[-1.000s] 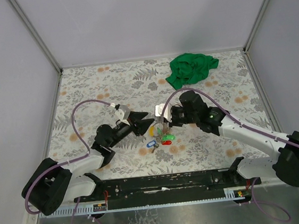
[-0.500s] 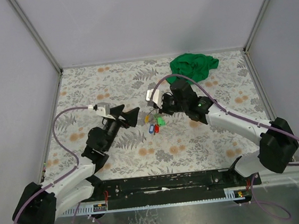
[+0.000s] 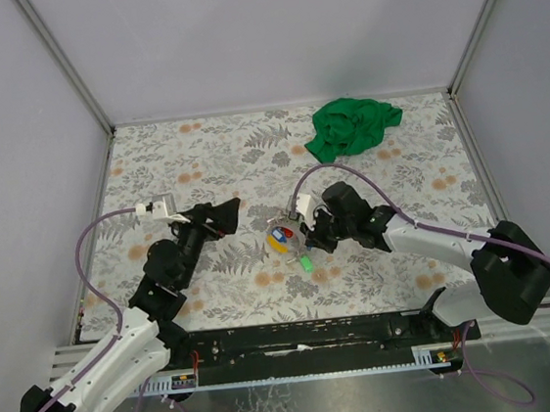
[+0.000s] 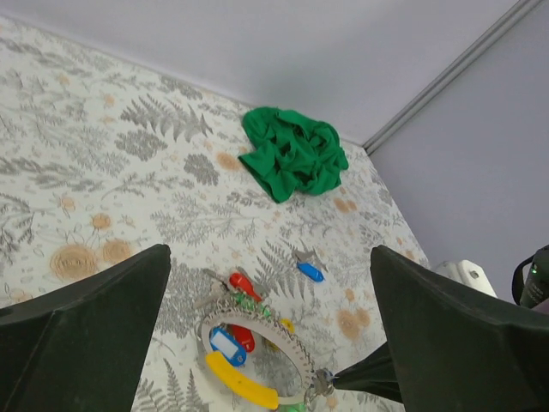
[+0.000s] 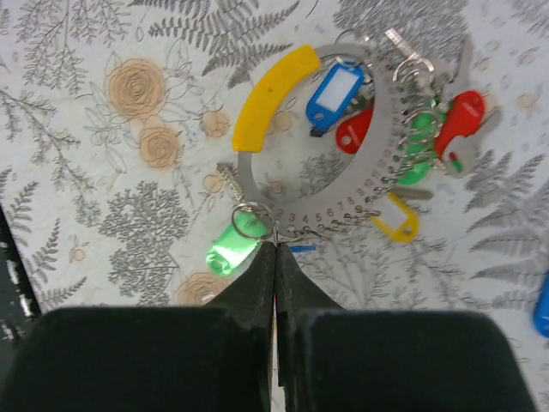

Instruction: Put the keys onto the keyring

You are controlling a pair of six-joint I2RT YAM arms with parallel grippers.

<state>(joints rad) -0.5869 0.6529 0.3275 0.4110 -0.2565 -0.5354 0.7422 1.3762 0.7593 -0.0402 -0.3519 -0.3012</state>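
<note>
The keyring [image 5: 371,146] is a grey notched loop with a yellow segment [image 5: 266,86], lying flat on the flowered table [image 3: 399,168]. Blue [image 5: 334,93], red [image 5: 463,113], green [image 5: 230,247] and yellow [image 5: 393,219] keys hang on it. In the top view the keyring [image 3: 280,238] lies mid-table. My right gripper [image 5: 275,246] is shut, its tips pinching the loop's near end beside the green key's small ring. One blue key [image 4: 310,271] lies loose beyond the keyring [image 4: 257,343]. My left gripper [image 4: 268,251] is wide open, raised to the left of the keyring and holding nothing.
A crumpled green cloth [image 3: 353,124] lies at the back right of the table, also seen from the left wrist [image 4: 292,159]. Grey walls with metal corner posts enclose the table. A black rail [image 3: 298,333] runs along the near edge.
My left gripper has opened wide and drawn back to the left. The right gripper carried the keyring with its dangling keys and has brought it down flat on the table.
</note>
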